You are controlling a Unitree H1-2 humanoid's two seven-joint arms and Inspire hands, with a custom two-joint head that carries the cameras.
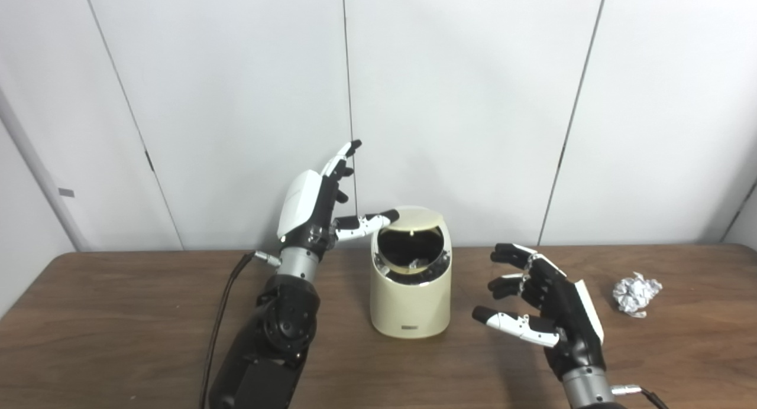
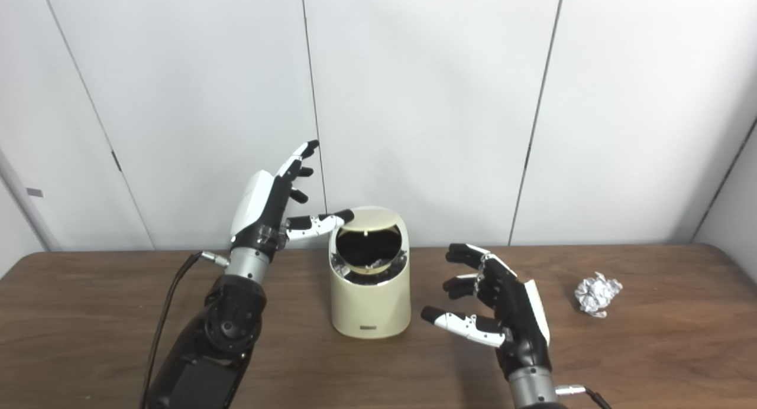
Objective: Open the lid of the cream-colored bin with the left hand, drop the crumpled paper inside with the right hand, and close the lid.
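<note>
Your left hand (image 1: 316, 205) is spread wide, thumb tip touching the lid (image 1: 417, 218) of the open bin (image 1: 410, 305). Your right hand (image 1: 547, 305), at the bin's 3 o'clock, is half curled and empty; paper (image 1: 636, 294) lies farther right on the worktop (image 1: 118, 314).

bin (image 1: 410, 302): centre of counter (image 1: 118, 314)
paper ball (image 1: 636, 294): on counter, far right of bin
left robot hand (image 1: 316, 205): left of bin
right robot hand (image 1: 547, 305): between bin and paper ball
</note>
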